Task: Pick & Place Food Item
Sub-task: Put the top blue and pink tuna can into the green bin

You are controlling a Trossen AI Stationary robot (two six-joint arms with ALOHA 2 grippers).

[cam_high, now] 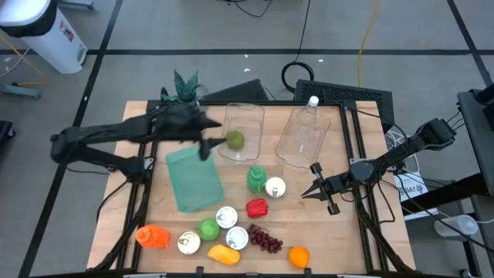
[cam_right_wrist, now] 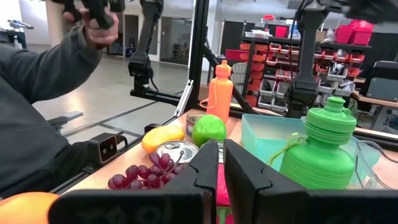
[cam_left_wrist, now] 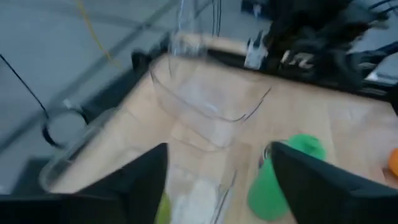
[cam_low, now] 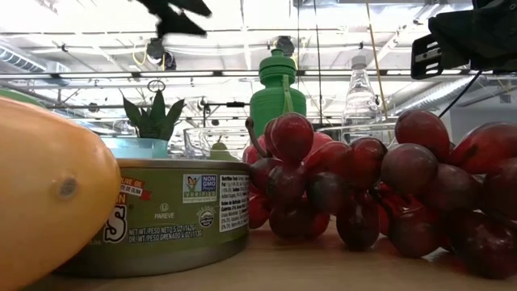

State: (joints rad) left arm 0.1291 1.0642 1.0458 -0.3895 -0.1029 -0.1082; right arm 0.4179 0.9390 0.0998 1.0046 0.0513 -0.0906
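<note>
Green round fruit (cam_high: 235, 140) lies inside clear container (cam_high: 244, 116) at tabletop (cam_high: 340, 239) far side, green bin (cam_high: 193, 179) just beside. Left pincer (cam_high: 207, 147) above container's edge, just beside fruit, fingers (cam_left_wrist: 134, 186) apart, gripping nothing. Right pincer (cam_high: 310, 188) well above tabletop's right part, closed, empty, near green bottle (cam_high: 255, 179) and can (cam_high: 275, 186). Person's hand (cam_right_wrist: 96, 28) visible in room beyond.

Robotics lab: parts-bin shelves (cam_right_wrist: 283, 46), ceiling ducts (cam_low: 97, 61).
</note>
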